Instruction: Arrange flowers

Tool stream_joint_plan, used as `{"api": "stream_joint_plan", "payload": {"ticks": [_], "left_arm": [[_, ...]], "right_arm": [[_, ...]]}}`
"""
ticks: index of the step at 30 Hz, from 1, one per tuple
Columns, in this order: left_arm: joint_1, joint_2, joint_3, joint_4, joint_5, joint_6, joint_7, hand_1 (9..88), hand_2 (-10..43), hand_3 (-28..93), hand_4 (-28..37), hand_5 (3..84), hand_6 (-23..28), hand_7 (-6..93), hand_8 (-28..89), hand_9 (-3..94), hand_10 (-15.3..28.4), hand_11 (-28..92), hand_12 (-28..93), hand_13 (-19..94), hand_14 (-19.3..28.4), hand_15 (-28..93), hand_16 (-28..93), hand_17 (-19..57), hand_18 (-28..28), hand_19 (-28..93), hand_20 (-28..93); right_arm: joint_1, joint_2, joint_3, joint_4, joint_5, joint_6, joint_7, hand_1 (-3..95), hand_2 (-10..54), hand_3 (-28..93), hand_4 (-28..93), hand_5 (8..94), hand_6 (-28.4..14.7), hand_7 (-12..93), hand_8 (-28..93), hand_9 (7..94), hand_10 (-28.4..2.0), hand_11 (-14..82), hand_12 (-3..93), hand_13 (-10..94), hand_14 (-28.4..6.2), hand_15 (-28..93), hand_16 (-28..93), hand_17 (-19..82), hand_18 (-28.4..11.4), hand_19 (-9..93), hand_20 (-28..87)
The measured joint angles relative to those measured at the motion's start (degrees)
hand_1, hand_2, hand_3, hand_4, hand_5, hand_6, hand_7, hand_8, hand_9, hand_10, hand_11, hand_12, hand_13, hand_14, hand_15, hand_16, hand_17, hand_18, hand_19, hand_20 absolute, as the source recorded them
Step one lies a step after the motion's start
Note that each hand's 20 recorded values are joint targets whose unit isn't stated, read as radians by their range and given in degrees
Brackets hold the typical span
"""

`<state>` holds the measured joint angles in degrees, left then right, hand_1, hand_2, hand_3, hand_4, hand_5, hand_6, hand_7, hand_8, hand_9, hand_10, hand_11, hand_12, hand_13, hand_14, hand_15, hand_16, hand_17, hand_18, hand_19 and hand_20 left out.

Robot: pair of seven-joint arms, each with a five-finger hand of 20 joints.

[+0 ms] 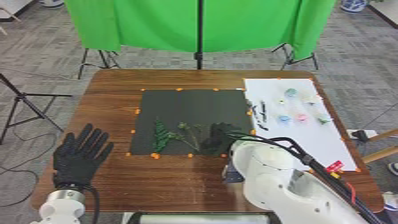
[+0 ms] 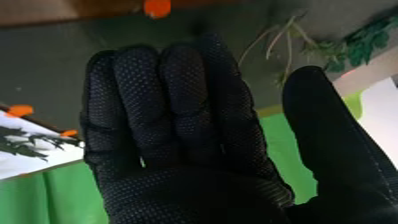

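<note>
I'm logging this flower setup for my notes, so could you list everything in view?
Leafy sprig: one, dark green, on the mat's near part
Thin-stemmed sprigs: count unclear, green, beside it
Small flower heads: about six, blue, pink, pale and greenish, on the sheet
Dark sprigs: count unclear, sheet's left edge
Mat: one, black, mid-table
Sheet: one, white, right of mat
Orange markers: many, around both
Red tag: one, sheet's near right
Table: one, brown
Curtain: one, green, behind
Black stands: several, around table
Left hand: one, black, table's left
Right hand: one, black, at mat's near right
</note>
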<state>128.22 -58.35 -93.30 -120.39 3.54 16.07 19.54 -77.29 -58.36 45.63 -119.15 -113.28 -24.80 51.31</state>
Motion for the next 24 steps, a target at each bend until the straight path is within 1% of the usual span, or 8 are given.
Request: {"api": "stream_joint_plan", "payload": {"ticks": [9, 16, 24], "left_arm": [[0.0, -0.07, -0.06, -0.04, -0.04, 0.00, -0.18, 26.9, 14.1, 74, -28.3, 41.1, 6.1, 16.0, -11, 35.5, 14.2, 22, 10, 27, 13.3, 34, -6, -4.1, 12.3, 29, 13], [0.4, -0.31, -1.11, 0.01, -0.17, 0.07, 0.00, 26.9, 14.1, 74, -28.3, 41.1, 6.1, 15.9, -11, 35.4, 14.2, 21, 10, 27, 13.3, 34, -5, -4.2, 12.3, 29, 13], [0.4, -0.31, -1.11, 0.05, -0.15, 0.12, -0.02, 26.9, 14.1, 74, -28.3, 41.0, 6.1, 15.8, -11, 35.4, 14.2, 21, 10, 27, 13.3, 34, -5, -4.2, 12.3, 29, 13]], "right_arm": [[0.0, -2.3, -1.4, 0.4, -0.3, -0.4, 0.8, 29.2, 11.6, 66, -15, 71.5, -9.7, 11, -6, 68.8, -23.5, 43.3, 37.4, 56, -24.4, 63, 28, 28, -28.4, 77, 30], [-0.1, -4.6, -2.7, 0.4, -0.4, -1.8, 0.3, 29.1, 11.8, 66, -15, 70.9, -9.6, 11, -6, 68.7, -23.6, 43.2, 37.1, 56, -24.2, 63, 27, 28, -28.4, 76, 30], [-0.1, -6.2, -4.4, 0.4, -0.6, -2.1, -0.5, 28.7, 11.9, 66, -15, 70.0, -9.5, 11, -6, 68.5, -23.5, 43.2, 36.9, 56, -24.2, 63, 27, 27, -28.4, 76, 31]]}}
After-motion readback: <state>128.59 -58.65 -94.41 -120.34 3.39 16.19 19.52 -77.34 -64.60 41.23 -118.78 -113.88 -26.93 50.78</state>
